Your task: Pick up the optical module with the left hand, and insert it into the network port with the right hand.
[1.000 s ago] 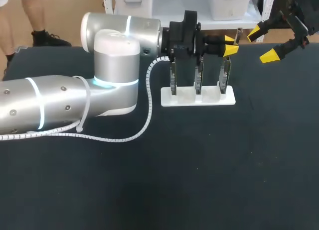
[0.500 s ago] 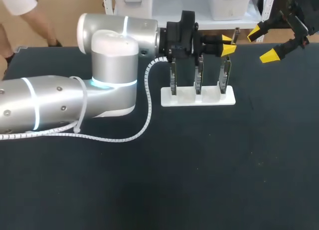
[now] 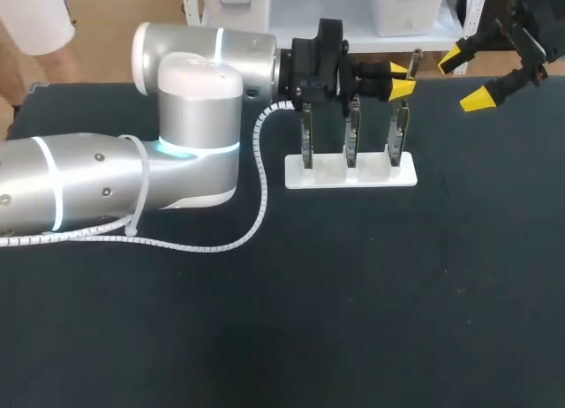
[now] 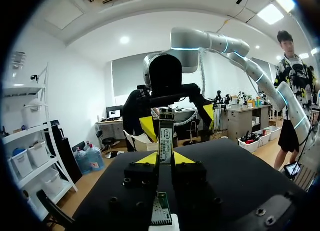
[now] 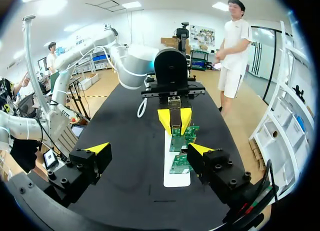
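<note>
Surroundings: a white base stands on the black table toward 12 o'clock. It carries three upright circuit boards in a row running 9 to 3 o'clock. A white spiral cable hangs from the left arm and loops onto the table just at 9 o'clock of the base. The arm comes in from 9 o'clock and its wrist passes over the row, so the boards lie directly beneath the working line.

Left gripper: positioned above the 3 o'clock end of the row, with its yellow tips pinching the optical module from both sides. The module is held in the air over the base and is not touching the boards.

Orientation: the module's long axis stands upright, across the fingers. Its free end projects past the tips, pointing straight up.

Right gripper: stationed at 2 o'clock of the base, well apart from the module, with its fingers spread wide.
</note>
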